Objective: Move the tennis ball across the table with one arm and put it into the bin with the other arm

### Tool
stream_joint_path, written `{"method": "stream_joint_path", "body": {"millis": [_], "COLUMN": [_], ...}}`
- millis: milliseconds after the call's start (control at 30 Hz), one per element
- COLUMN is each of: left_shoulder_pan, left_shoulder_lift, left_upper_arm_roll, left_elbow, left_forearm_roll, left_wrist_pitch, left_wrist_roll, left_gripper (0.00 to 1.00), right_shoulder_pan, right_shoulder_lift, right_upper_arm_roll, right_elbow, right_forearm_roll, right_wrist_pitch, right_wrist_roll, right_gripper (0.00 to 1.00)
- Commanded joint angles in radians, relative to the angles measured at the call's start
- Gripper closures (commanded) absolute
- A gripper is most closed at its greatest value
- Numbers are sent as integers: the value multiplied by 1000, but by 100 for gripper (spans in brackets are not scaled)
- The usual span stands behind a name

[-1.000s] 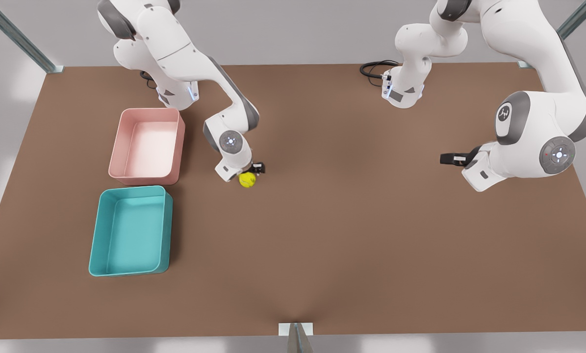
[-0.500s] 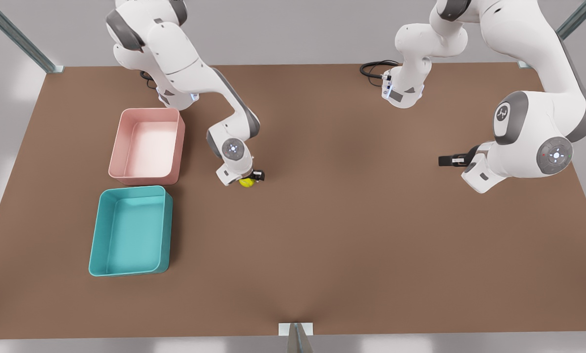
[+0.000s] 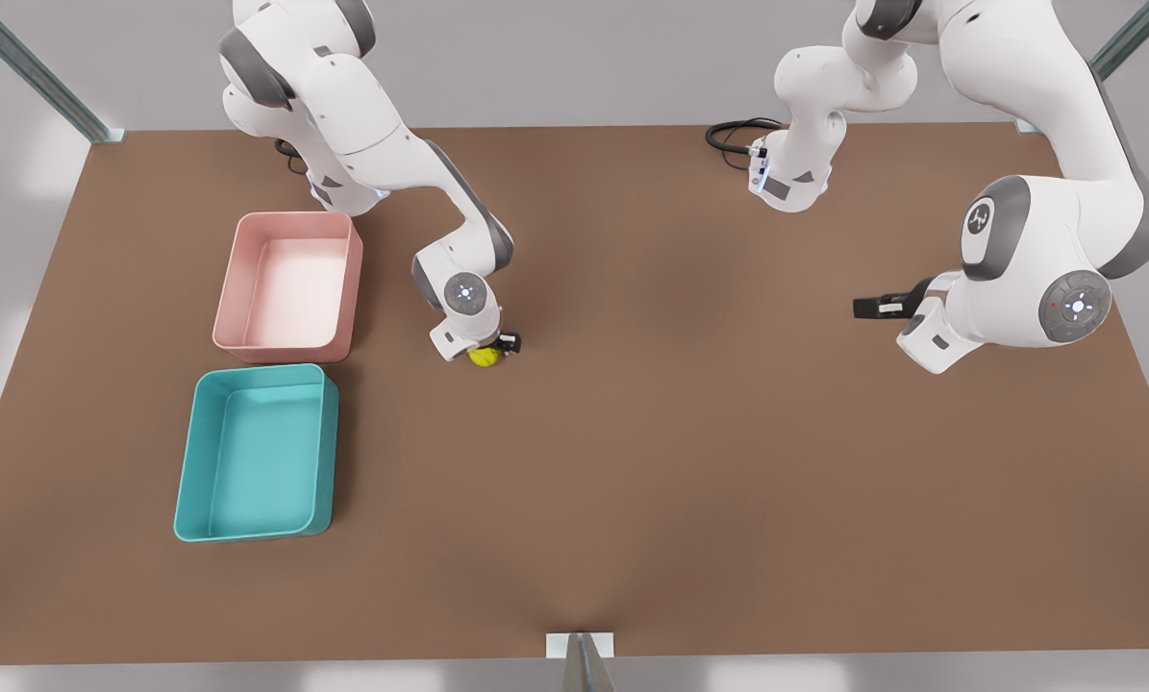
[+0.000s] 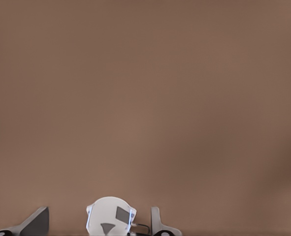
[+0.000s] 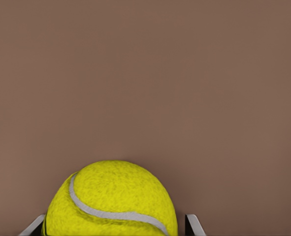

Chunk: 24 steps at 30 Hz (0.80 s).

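Observation:
The yellow-green tennis ball [image 3: 484,357] lies on the brown table [image 3: 689,442] just right of the two trays in the front view. My right gripper [image 3: 495,347] is lowered over it. In the right wrist view the ball [image 5: 111,201] sits between the open fingertips [image 5: 193,224], with a small gap on one side. The teal bin [image 3: 187,452] stands near the front left, apart from the ball. My left gripper [image 3: 870,307] hangs over the table at the front view's right, open, with nothing between its fingers [image 4: 157,221].
A pink tray [image 3: 230,288] sits just behind the teal bin, close to the right arm's elbow. A black cable [image 3: 728,135] coils by the far arm base. Bare tabletop stretches across the middle and front.
My right gripper has come down over the tennis ball, which now shows only partly under it. The left arm has drifted slightly up and to the front view's left.

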Motion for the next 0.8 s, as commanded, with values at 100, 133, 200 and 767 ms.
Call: {"method": "stream_joint_path", "body": {"millis": [100,133,200,767], "left_shoulder_pan": [0,0,0,-1], "left_shoulder_lift": [-1,-1,-1,0], "left_upper_arm_roll": [0,0,0,0], "left_elbow": [0,0,0,0], "left_forearm_roll": [2,2,2,2], "left_wrist_pitch": [-8,-8,-8,-6], "left_wrist_roll": [-41,-41,-41,-39], "left_gripper": [0,0,0,0], "right_shoulder_pan": [0,0,-6,-478], "right_shoulder_lift": [0,0,-8,-59], "right_upper_arm_roll": [0,0,0,-202], "right_elbow": [0,0,2,488], "right_forearm_roll": [1,1,1,-100], "right_wrist_pitch": [2,1,-4,-297], "right_wrist_roll": [30,30,20,-1056], "right_gripper": [38,45,53,52]}}
